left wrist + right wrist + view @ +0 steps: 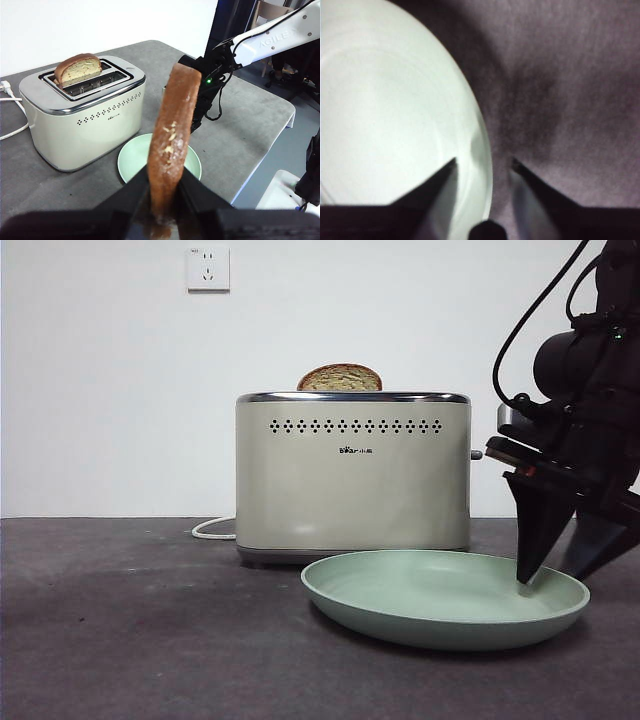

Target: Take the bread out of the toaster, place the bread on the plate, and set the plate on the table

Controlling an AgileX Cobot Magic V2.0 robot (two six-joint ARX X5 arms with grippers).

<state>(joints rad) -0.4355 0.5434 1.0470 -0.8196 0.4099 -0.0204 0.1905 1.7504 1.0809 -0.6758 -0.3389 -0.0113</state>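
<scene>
The left gripper (162,192) pinches the bread (171,145) edge-on between its jaws, high above the plate (131,159), which lies on the table (240,115) just in front of the toaster (80,120). The slice stands upright in the grip, its crust facing the wrist camera. A second slice (340,378) sits in the toaster's slot, only its domed top showing above the chrome rim.

The right gripper (550,575) is down at the plate's (445,598) edge on the side away from the toaster's cord (210,530). Its jaws are spread and straddle the rim (482,150), one tip inside the plate, the other outside over the table (570,100).
</scene>
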